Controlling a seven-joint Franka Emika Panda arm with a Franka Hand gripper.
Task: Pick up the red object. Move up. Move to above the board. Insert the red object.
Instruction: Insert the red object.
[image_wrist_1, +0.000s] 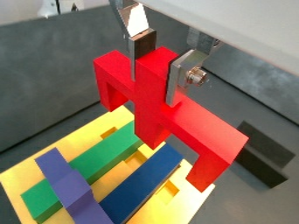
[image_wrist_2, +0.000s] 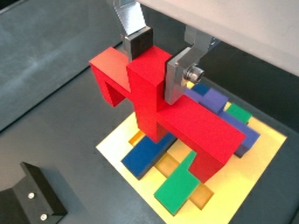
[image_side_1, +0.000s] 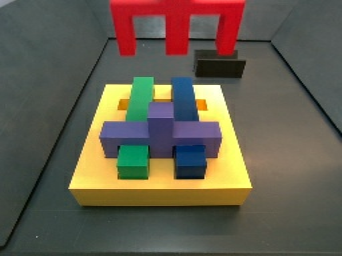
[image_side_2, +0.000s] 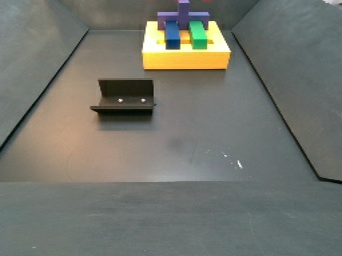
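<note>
So the gripper (image_wrist_1: 158, 59) is up in the air with the red object (image_wrist_1: 163, 109) clamped between its fingers (image_wrist_1: 142, 45), the dark pads pressed on either side of the middle bar of that E-shaped piece, so it's closed on it and carrying it. In both wrist views the red object (image_wrist_2: 163, 105) hangs clear above the yellow board (image_wrist_2: 264, 149), not touching anything on it, prongs pointing down. In a side view the red object (image_side_1: 177, 24) shows up at the top of the frame, floating over the far end of the board (image_side_1: 160, 185), three prongs hanging down; the gripper itself is cut off there. The board already has a purple cross piece (image_side_1: 162, 130) sitting over a green bar (image_side_1: 136, 125) and a blue bar (image_side_1: 186, 125), all seated in their slots. In a side view the board (image_side_2: 187, 58) sits toward the far edge of the dark counter (image_side_2: 174, 140), and the fixture (image_side_2: 124, 97) stands well apart from it, nearer the left edge around the middle of the counter. The red object can barely be seen in that view.
</note>
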